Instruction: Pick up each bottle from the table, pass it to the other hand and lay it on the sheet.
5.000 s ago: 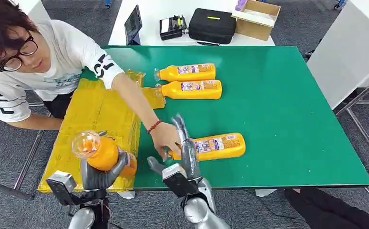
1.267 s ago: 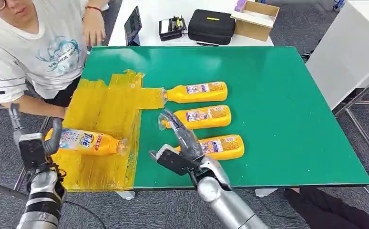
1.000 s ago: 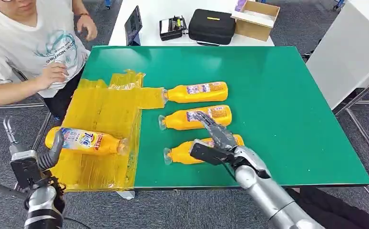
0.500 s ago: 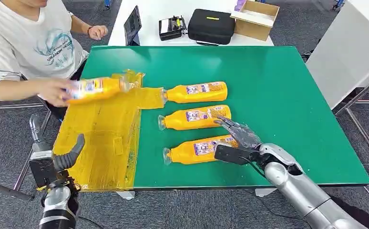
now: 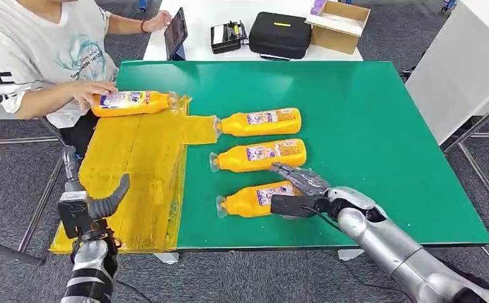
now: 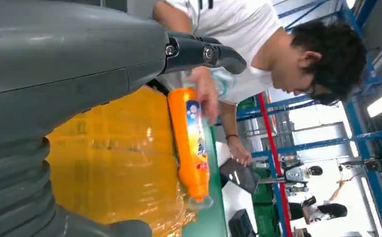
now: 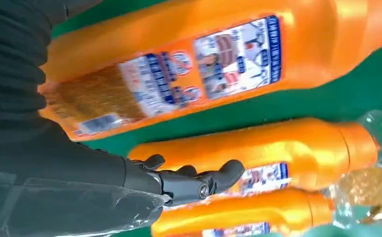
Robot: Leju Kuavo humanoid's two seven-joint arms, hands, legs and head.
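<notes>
Three orange bottles lie on their sides on the green table [image 5: 368, 126]: a far one [image 5: 259, 122], a middle one [image 5: 259, 156] and a near one [image 5: 254, 199]. My right hand [image 5: 299, 189] hovers over the near bottle's base end with fingers spread, not closed on it. The right wrist view shows that bottle [image 7: 213, 59] by the palm and my fingers [image 7: 199, 180] stretched toward the middle bottle [image 7: 278, 153]. A fourth bottle [image 5: 131, 102] lies at the far edge of the yellow sheet [image 5: 134, 164] under a person's hand [image 5: 93, 89]. My left hand [image 5: 93, 202] is empty and open by the sheet's near left corner.
A person [image 5: 40, 44] sits at the table's far left corner, one hand on a tablet [image 5: 176, 30]. Behind on a white table stand a black case [image 5: 280, 33], a small device [image 5: 228, 36] and a cardboard box [image 5: 339, 24]. A white cabinet [image 5: 463, 69] stands to the right.
My left hand let go of its bottle on the sheet and drew back. The person lifted that bottle and set it at the sheet's far edge. My right hand moved over the near bottle's base.
</notes>
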